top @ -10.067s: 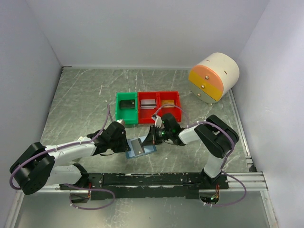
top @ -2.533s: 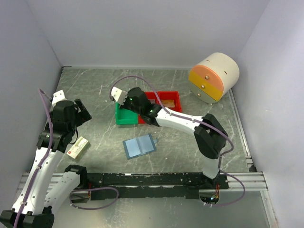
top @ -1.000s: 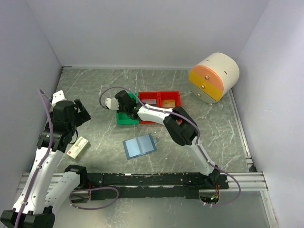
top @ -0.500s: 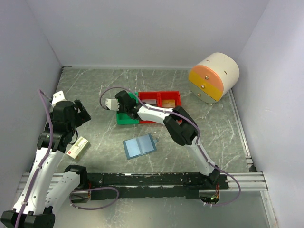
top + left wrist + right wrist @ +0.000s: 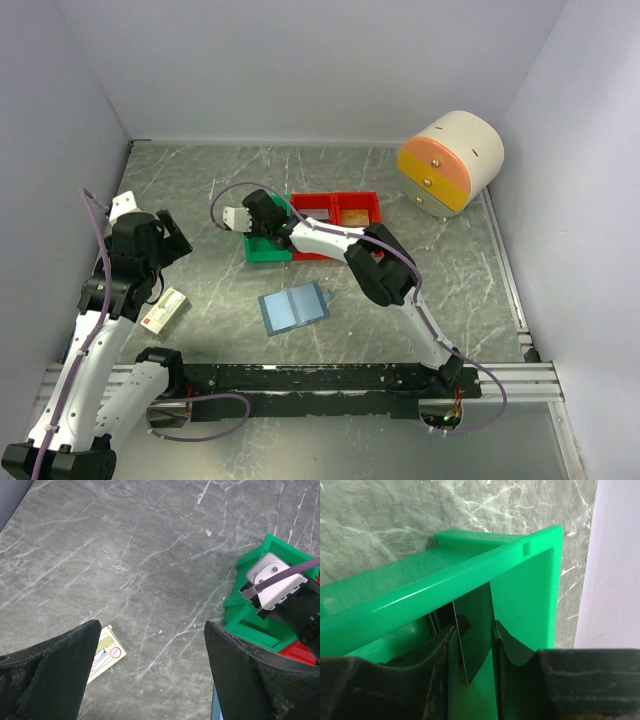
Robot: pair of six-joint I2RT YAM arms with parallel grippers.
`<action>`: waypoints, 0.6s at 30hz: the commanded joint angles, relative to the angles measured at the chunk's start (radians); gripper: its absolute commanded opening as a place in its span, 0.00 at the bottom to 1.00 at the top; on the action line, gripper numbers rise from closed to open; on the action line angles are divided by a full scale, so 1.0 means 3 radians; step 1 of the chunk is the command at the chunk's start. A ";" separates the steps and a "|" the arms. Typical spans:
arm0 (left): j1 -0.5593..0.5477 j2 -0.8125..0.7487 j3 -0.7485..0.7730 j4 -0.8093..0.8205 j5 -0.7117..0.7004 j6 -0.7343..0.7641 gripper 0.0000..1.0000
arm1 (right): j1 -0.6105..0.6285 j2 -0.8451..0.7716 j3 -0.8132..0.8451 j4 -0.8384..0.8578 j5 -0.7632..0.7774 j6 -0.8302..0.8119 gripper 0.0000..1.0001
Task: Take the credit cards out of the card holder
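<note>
Green bin [image 5: 470, 577] fills your right wrist view. A dark grey card [image 5: 474, 605] stands on end inside it, long axis pointing down, between the jaws of the right gripper [image 5: 476, 626]. They sit narrowly apart (whether they grip it, you cannot tell). From above, the blue holder [image 5: 294, 308] lies open flat at 5 o'clock from that gripper. It is farther from the left gripper [image 5: 152, 627], which hangs wide and empty at the holder's 10 o'clock.

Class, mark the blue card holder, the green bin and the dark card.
card holder [image 5: 294, 308], top view, its open inside
green bin [image 5: 250, 626], left wrist view, its side wall
dark card [image 5: 477, 630], right wrist view, its flat face
</note>
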 commanded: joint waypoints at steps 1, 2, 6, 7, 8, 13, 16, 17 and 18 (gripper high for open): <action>0.0035 -0.0020 -0.0026 0.0035 0.0066 0.0060 0.97 | -0.0017 -0.0005 0.0115 -0.0098 -0.0025 0.0051 0.32; 0.0035 -0.0020 -0.0026 0.0037 0.0067 0.0064 0.96 | -0.0019 0.0002 0.0129 -0.0114 -0.0028 0.0060 0.33; 0.0035 -0.0012 -0.0025 0.0040 0.0077 0.0069 0.96 | -0.0023 0.0000 0.0143 -0.0128 -0.0051 0.0083 0.35; 0.0035 -0.0010 -0.0025 0.0041 0.0078 0.0067 0.96 | -0.0025 -0.0004 0.0140 -0.0136 -0.0064 0.0084 0.35; 0.0035 -0.0011 -0.0024 0.0041 0.0082 0.0069 0.96 | -0.0029 -0.0007 0.0135 -0.0139 -0.0075 0.0089 0.35; 0.0035 -0.0004 -0.0031 0.0042 0.0094 0.0072 0.96 | -0.0055 0.0023 0.0227 -0.0259 -0.0102 0.0170 0.40; 0.0035 -0.0002 -0.0029 0.0041 0.0097 0.0072 0.96 | -0.0073 0.0056 0.0306 -0.0359 -0.0141 0.0215 0.45; 0.0035 0.0005 -0.0029 0.0044 0.0100 0.0074 0.96 | -0.0075 0.0059 0.0319 -0.0376 -0.0154 0.0225 0.46; 0.0035 0.0005 -0.0032 0.0046 0.0101 0.0077 0.96 | -0.0080 0.0054 0.0322 -0.0386 -0.0169 0.0238 0.48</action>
